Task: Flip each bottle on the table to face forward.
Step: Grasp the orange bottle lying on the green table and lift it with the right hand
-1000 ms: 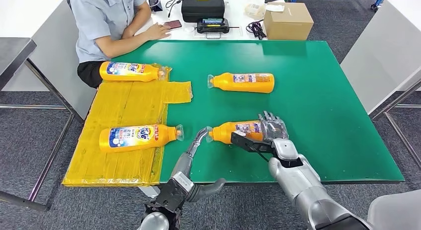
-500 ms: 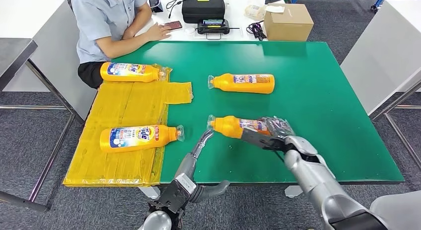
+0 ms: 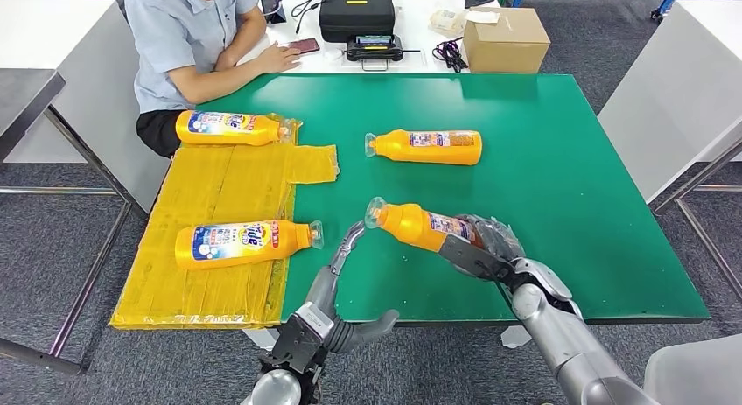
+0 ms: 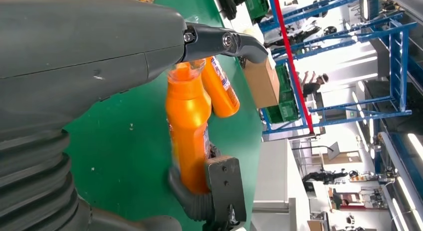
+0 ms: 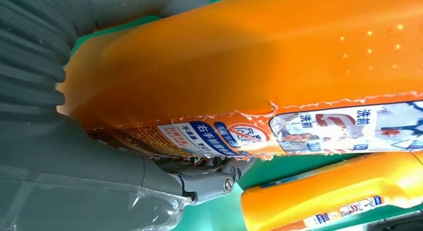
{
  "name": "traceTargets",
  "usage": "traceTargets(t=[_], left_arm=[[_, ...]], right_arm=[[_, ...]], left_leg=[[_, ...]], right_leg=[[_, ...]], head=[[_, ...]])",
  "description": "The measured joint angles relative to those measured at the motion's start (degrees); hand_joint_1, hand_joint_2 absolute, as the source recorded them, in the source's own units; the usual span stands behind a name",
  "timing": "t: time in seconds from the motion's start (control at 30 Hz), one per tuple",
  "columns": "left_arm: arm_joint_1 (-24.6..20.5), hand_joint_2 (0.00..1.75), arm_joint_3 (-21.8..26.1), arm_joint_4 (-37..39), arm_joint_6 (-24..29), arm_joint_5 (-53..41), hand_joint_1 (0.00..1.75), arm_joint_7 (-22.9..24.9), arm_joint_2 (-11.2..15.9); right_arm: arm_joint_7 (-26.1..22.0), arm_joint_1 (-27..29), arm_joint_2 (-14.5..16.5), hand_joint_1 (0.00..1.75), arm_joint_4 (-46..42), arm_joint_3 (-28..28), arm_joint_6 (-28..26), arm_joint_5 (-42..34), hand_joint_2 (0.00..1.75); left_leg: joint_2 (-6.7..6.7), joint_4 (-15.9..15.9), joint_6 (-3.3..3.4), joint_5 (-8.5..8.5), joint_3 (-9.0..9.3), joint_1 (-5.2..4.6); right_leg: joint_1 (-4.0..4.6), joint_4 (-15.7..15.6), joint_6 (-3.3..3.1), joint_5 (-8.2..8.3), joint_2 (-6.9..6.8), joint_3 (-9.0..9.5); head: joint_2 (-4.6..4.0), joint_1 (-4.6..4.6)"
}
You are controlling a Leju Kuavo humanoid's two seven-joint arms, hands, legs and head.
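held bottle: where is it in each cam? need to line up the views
Head view: held bottle, lower centre, base in right hand.
Left wrist view: centre.
Right wrist view: spans the upper frame.
Shared landmark: far bottle.

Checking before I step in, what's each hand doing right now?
Left hand: holding nothing, fingertips by the bottle's cap.
Right hand: gripping the orange bottle.

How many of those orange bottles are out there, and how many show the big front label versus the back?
Front label up, on the yellow sheet: 2, the far bottle and the near bottle.
Back label up: 2, the bottle lying mid-table and the bottle gripped by the right hand.
Total: 4 bottles.
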Motion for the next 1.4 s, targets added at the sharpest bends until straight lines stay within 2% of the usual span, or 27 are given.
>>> traceTargets(t=[0.53, 0.7, 0.77, 0.9, 0.97, 1.07, 1.23, 1.4], left_arm=[[0.0, 1.75, 0.0, 0.0, 0.0, 0.0, 0.00, 0.0, 0.0], [0.0, 1.75, 0.0, 0.0, 1.0, 0.4, 0.00, -0.9, 0.0], [0.2, 1.75, 0.2, 0.0, 2.5, 2.6, 0.00, -2.2, -0.2], [1.4, 1.75, 2.4, -1.2, 5.5, 15.3, 0.00, -6.2, -0.7], [2.1, 1.75, 3.2, -2.3, 3.6, 21.4, 0.00, -5.0, -0.6], [3.1, 1.75, 3.5, -3.4, -2.2, 29.2, 0.00, -0.5, -0.1], [3.0, 1.75, 4.6, -3.1, -14.5, 43.3, 0.00, 2.9, 0.1], [2.0, 1.75, 6.1, -2.0, -17.0, 48.0, 0.00, 3.1, 0.0]], right_arm=[[0.0, 0.9, -0.1, 1.75, -1.4, -0.5, 0.0, -0.1, 1.75], [-1.0, 1.3, -0.1, 1.75, -1.7, -0.9, 0.0, -2.4, 1.75], [-2.2, 2.3, 0.2, 1.75, -2.7, -1.4, -0.8, -4.2, 1.75], [-4.7, 8.0, 3.1, 1.75, -10.1, -3.5, -3.4, -11.4, 1.75], [-4.9, 10.9, 5.1, 1.75, -14.5, -3.9, -4.8, -14.2, 1.75], [-6.1, 13.4, 7.7, 1.75, -19.4, -4.2, -5.4, -18.2, 1.75], [-12.4, 14.9, 11.4, 1.75, -24.1, -3.2, -0.4, -26.2, 1.75], [-12.5, 14.7, 14.6, 1.75, -27.0, -0.3, -1.1, -28.3, 1.75]], left_leg=[[-0.01, 0.0, 0.00, 0.00, -0.02, -0.01], [-0.01, 0.0, 0.00, 0.00, -0.03, -0.01], [-0.03, 0.0, 0.00, 0.00, -0.07, 0.00], [-0.12, 0.0, -0.01, 0.01, -0.33, 0.02], [-0.16, 0.0, -0.03, 0.03, -0.53, 0.04], [-0.23, 0.0, -0.05, 0.06, -0.76, 0.07], [-0.16, 0.0, -0.05, 0.06, -0.90, 0.05], [-0.30, 0.0, -0.05, 0.09, -0.92, 0.05]], right_leg=[[0.00, 0.0, 0.00, 0.00, 0.00, -0.01], [0.00, 0.0, 0.00, 0.00, 0.00, 0.00], [0.00, 0.0, 0.00, 0.00, -0.01, 0.00], [0.02, 0.0, 0.01, 0.00, -0.02, -0.22], [0.04, 0.1, 0.00, -0.01, -0.03, -0.45], [0.04, 0.1, -0.01, -0.02, -0.04, -0.67], [0.01, 0.1, -0.01, -0.01, -0.02, -0.81], [0.02, 0.1, -0.01, -0.02, -0.09, -0.82]], head=[[0.00, -0.01], [0.00, -0.01], [0.00, 0.00], [0.00, -0.01], [0.00, -0.04], [0.00, -0.01], [0.00, 0.01], [0.00, 0.00]])
